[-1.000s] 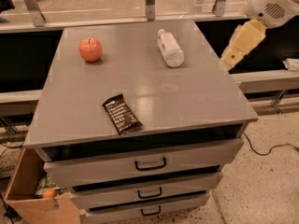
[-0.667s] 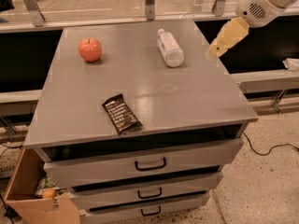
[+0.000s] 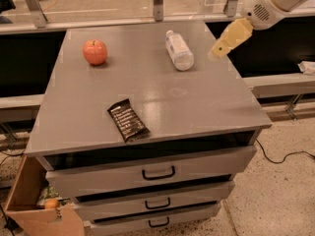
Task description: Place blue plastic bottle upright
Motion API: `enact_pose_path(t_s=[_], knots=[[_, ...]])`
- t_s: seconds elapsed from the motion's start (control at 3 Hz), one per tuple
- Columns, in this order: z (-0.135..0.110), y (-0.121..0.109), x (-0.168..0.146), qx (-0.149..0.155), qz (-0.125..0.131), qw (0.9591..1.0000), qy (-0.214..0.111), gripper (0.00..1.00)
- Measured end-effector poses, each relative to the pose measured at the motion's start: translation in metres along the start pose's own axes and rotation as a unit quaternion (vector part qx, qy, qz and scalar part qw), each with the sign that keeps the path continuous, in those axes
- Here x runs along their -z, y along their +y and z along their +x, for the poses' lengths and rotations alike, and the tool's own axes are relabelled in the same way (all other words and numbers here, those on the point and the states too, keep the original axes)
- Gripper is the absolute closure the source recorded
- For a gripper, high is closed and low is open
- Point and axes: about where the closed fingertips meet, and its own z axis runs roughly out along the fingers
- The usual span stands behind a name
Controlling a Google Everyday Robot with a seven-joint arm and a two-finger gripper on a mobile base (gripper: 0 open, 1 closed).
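Gripper [image 3: 220, 49] moved left, now near the bottle [image 3: 179, 50] lying on the table [image 3: 197, 102], spread or pressed together can't tell; best to grasp it mid-body, crosswise.

The grey cabinet top [image 3: 197, 97] carries 1 blue plastic bottle [image 3: 179, 50], 1 apple [image 3: 95, 52] and 1 dark snack bar [image 3: 128, 120]: 3 items. 1 gripper [image 3: 217, 51] hangs over the top's right rear edge, just beside the bottle. Below are 3 drawers [image 3: 98, 181] with 3 handles [image 3: 158, 173]. 1 cardboard box [image 3: 27, 195] sits at the lower left.
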Motion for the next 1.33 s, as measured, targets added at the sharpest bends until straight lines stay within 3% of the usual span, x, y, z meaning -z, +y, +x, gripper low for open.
enact_pose_path(t_s=[0.33,0.67,1.0,1.33], knots=[[-0.012,-0.009,-0.032,-0.067,0.022,0.9973,-0.019,0.0],[-0.03,-0.019,-0.068,-0.133,0.049,0.9892,-0.041,0.0],[-0.051,-0.032,-0.1,-0.206,0.063,0.9746,-0.063,0.0],[-0.073,-0.046,-0.132,-0.27,0.061,0.9577,-0.078,0.0]])
